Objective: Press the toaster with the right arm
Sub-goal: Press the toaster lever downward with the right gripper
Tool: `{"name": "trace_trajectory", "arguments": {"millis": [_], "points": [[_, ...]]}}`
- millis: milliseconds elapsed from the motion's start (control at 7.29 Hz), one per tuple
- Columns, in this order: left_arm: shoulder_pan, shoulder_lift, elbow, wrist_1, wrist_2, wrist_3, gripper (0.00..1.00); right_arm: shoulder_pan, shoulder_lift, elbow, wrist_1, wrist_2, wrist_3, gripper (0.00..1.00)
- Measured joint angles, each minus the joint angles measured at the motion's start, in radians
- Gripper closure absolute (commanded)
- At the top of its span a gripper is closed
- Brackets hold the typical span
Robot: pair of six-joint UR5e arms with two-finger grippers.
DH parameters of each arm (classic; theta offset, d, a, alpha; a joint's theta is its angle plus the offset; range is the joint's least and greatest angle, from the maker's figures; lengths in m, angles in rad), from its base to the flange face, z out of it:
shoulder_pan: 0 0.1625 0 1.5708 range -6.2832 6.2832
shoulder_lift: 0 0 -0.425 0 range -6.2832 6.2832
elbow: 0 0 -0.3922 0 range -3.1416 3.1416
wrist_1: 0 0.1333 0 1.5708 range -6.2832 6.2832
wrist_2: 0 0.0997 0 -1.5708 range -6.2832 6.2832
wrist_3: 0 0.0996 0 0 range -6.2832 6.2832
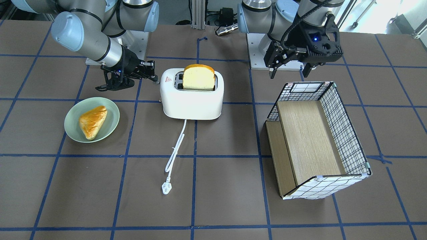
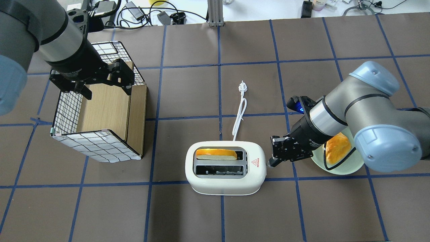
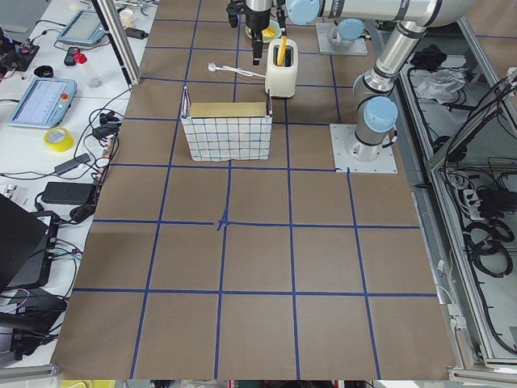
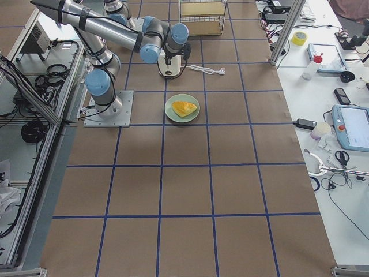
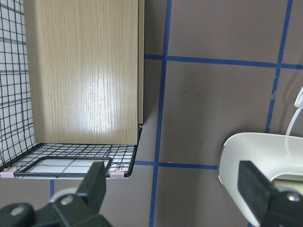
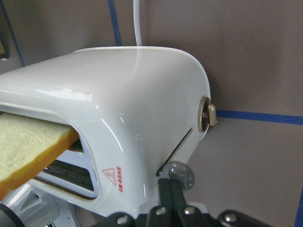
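Where the toaster (image 2: 224,184) ends (lever side), right gripper (image 2: 270,164) rests.

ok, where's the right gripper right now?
Overhead view, right of centre: the right gripper sits at the toaster's lever end, between the toaster and the green plate.

We find the right claw (image 2: 269,164) just beside the toaster's (image 2: 225,185) lever end, with the green plate (image 2: 349,169) lying under its arm. The cord (image 2: 239,116) trails across the table (image 2: 302,208) on the toaster's far side. A hand could pass between toaster and wire basket (image 2: 97,146). The left claw (image 2: 107,90) hangs over that basket.
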Motion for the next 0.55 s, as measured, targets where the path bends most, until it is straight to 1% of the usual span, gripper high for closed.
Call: {"name": "trace_trajectory", "arguments": {"millis": [549], "points": [[0.000,0.000,0.000,0.000,0.000,0.000,0.00,0.000,0.014,0.007,-0.007,0.002,0.000,1.00]]}}
